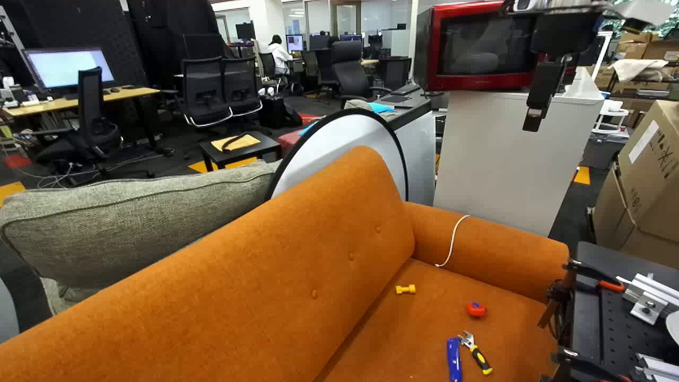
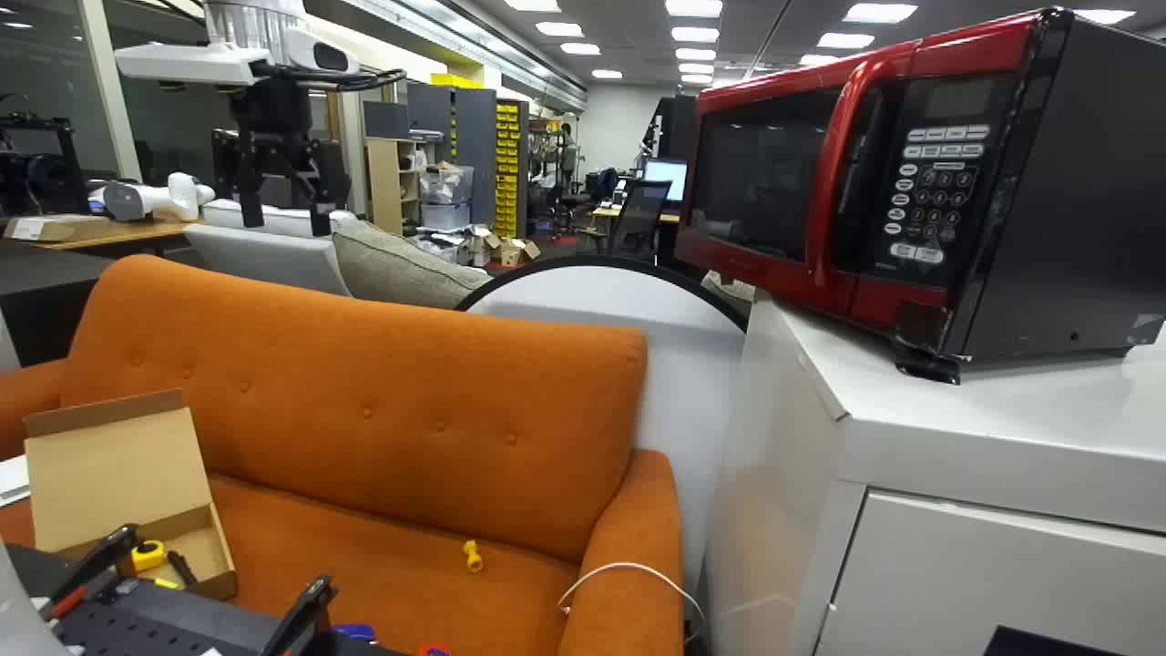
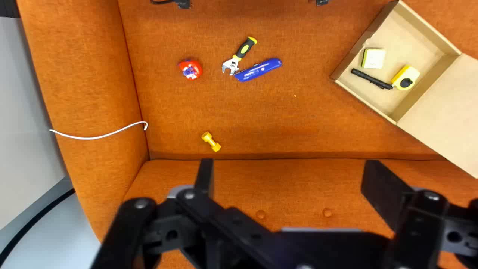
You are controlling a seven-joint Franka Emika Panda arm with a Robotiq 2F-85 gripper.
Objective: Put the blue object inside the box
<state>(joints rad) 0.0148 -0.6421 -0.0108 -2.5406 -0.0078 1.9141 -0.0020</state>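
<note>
The blue object (image 3: 258, 70) is a slim bright blue stick with a rounded end. It lies on the orange sofa seat and also shows in both exterior views (image 1: 454, 359) (image 2: 353, 630), partly hidden by a clamp in the latter. The open cardboard box (image 3: 424, 39) sits at the upper right of the wrist view and at the left of an exterior view (image 2: 114, 478). It holds a yellow tape measure, a black pen-like item and a small pale yellow block. My gripper (image 3: 287, 175) is open and empty, high above the sofa, also in both exterior views (image 1: 532, 119) (image 2: 286, 221).
A wrench (image 3: 239, 56) touches or nearly touches the blue object. A red piece (image 3: 191, 69) and a yellow dumbbell-shaped piece (image 3: 211, 141) lie nearby. A white cord (image 3: 101, 136) crosses the armrest. A black perforated table (image 1: 610, 318) with clamps borders the seat. A red microwave (image 2: 847, 182) stands on a cabinet.
</note>
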